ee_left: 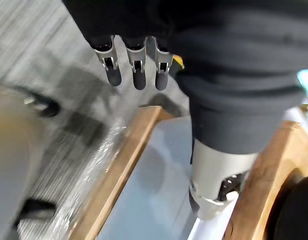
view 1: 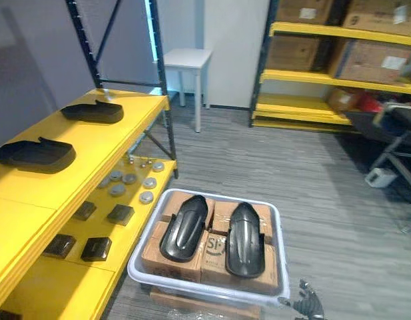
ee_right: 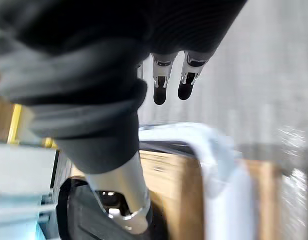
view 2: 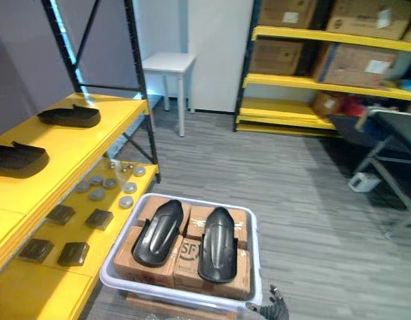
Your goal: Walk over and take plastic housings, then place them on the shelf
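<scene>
Hands are low at the tub's near side. The left hand [ee_left: 136,72] and the right hand [ee_right: 161,85] both have straight, slack fingers, with nothing in either. Nothing is picked yet.

The white tub [view 1: 277,230] sits on a wooden base [view 1: 212,308], just beside the shelf's lower deck. The cardboard boxes [view 1: 220,215] packed inside look like a riser. They lift the left housing [view 1: 185,227] and the right housing [view 1: 245,239] to about rim height, so I'd expect a top grab to clear the rim without digging. The two lie lengthwise, side by side and apart, one per hand.

The shelf [view 1: 125,127] runs along the robot's left. Its top deck already carries a nearer shelved housing [view 1: 37,155] and a farther shelved housing [view 1: 93,111], well apart. Bare yellow deck lies near of them and between them, and the near stretch is probably the drop zone.

Watch the deck's front lip and the dark post [view 1: 166,127] past the tub's far left corner. The lower deck holds dark blocks [view 1: 97,248] and grey discs [view 1: 130,179], so keep off that level.

The floor is open to the right and ahead. A white stool [view 1: 187,59] and a far rack [view 1: 305,30] are well clear.
</scene>
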`<state>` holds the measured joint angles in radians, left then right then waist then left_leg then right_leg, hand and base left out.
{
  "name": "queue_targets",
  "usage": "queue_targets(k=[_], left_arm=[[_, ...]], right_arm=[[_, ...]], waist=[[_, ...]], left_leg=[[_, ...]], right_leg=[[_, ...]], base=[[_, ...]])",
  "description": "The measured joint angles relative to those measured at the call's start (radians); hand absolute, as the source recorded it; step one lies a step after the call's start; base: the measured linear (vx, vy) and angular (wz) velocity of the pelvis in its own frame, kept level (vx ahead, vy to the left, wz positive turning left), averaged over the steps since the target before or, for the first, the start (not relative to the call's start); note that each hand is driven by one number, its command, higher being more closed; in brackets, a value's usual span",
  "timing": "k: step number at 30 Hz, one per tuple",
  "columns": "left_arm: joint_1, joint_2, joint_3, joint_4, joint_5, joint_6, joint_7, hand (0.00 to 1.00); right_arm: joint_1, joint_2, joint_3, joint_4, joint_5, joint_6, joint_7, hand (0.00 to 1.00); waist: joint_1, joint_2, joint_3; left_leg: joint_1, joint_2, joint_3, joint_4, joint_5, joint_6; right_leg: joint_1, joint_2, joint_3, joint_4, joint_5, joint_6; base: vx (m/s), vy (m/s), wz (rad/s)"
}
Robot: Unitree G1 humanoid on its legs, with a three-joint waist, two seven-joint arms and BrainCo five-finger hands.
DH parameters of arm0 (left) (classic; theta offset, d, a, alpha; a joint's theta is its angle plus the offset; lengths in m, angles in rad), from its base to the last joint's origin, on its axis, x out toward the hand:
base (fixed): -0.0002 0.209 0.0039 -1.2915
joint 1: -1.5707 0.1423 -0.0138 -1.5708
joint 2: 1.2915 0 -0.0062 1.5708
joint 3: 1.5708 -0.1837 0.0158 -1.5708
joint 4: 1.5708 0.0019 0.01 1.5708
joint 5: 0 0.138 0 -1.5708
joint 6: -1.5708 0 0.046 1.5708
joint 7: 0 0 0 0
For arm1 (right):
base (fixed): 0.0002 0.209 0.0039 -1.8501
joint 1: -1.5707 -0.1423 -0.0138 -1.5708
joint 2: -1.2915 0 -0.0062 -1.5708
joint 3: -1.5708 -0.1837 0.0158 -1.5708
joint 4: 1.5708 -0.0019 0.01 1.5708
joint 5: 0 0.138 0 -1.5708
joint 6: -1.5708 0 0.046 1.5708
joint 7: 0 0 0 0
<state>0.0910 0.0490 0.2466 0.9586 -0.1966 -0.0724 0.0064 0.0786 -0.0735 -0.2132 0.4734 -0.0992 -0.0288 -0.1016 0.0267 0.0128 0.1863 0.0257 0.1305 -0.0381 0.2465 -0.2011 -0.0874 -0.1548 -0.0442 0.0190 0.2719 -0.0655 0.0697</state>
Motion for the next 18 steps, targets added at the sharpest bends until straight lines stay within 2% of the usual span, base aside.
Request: queue_targets(k=[2, 5, 7, 12, 15, 16, 18], left_arm=[[0.004, -0.027, 0.004, 0.003, -0.019, -0.005, 0.012, 0.0], [-0.01, -0.032, 0.002, 0.0, -0.02, -0.022, 0.02, 0.0], [-0.034, -0.03, 0.001, 0.001, -0.02, -0.031, 0.036, 0.0], [-0.087, -0.028, -0.036, -0.007, -0.037, -0.036, 0.057, 0.0], [-0.107, -0.019, -0.071, -0.01, -0.058, -0.036, 0.075, 0.0], [-0.117, -0.011, -0.092, -0.011, -0.072, -0.036, 0.081, 0.0], [-0.122, -0.002, -0.118, -0.01, -0.084, -0.036, 0.087, 0.0]], right_arm=[[-0.026, 0.002, 0.017, -0.098, -0.041, -0.003, -0.026, 0.0], [-0.057, 0.015, 0.02, -0.182, -0.072, -0.008, -0.073, 0.0], [-0.126, 0.023, 0.02, -0.219, -0.073, -0.013, -0.121, 0.0], [-0.31, 0.026, 0.028, -0.226, -0.078, -0.013, -0.227, 0.0], [-0.396, 0.024, 0.021, -0.224, -0.108, 0.001, -0.29, 0.0], [-0.429, 0.019, 0.016, -0.206, -0.112, 0.023, -0.326, 0.0], [-0.455, 0.007, 0.015, -0.168, -0.115, 0.04, -0.347, 0.0]], waist=[[0.0, 0.017, 0.031], [0.004, 0.019, 0.058], [0.009, 0.019, 0.107], [0.05, 0.026, 0.168], [0.052, 0.035, 0.201], [0.054, 0.037, 0.219], [0.054, 0.038, 0.223]], left_leg=[[-0.029, 0.014, -0.018, 0.001, 0.004, 0.001], [-0.082, 0.012, -0.051, 0.006, 0.006, -0.004], [-0.113, -0.005, -0.063, 0.022, 0.006, -0.005], [-0.189, -0.046, -0.089, 0.076, 0.006, -0.005], [-0.215, -0.068, -0.108, 0.093, 0.006, -0.005], [-0.217, -0.077, -0.116, 0.095, 0.006, -0.004], [-0.228, -0.082, -0.121, 0.101, 0.005, -0.004]], right_leg=[[-0.007, 0.016, -0.009, -0.034, 0.006, -0.01], [-0.036, 0.013, -0.035, -0.059, 0.011, -0.017], [-0.04, -0.005, -0.057, -0.078, 0.012, -0.016], [-0.056, -0.041, -0.065, -0.129, 0.051, -0.008], [-0.059, -0.062, -0.08, -0.146, 0.069, 0.0], [-0.058, -0.07, -0.085, -0.146, 0.075, 0.001], [-0.064, -0.074, -0.085, -0.148, 0.083, 0.001]], base=[[0.24, -0.133, 0.01], [0.11, -0.05, 0.18], [0.04, 0.042, 0.32], [-0.02, 0.094, 0.16], [-0.01, 0.103, 0.18], [0.0, 0.117, 0.13], [0.01, 0.087, 0.06]])
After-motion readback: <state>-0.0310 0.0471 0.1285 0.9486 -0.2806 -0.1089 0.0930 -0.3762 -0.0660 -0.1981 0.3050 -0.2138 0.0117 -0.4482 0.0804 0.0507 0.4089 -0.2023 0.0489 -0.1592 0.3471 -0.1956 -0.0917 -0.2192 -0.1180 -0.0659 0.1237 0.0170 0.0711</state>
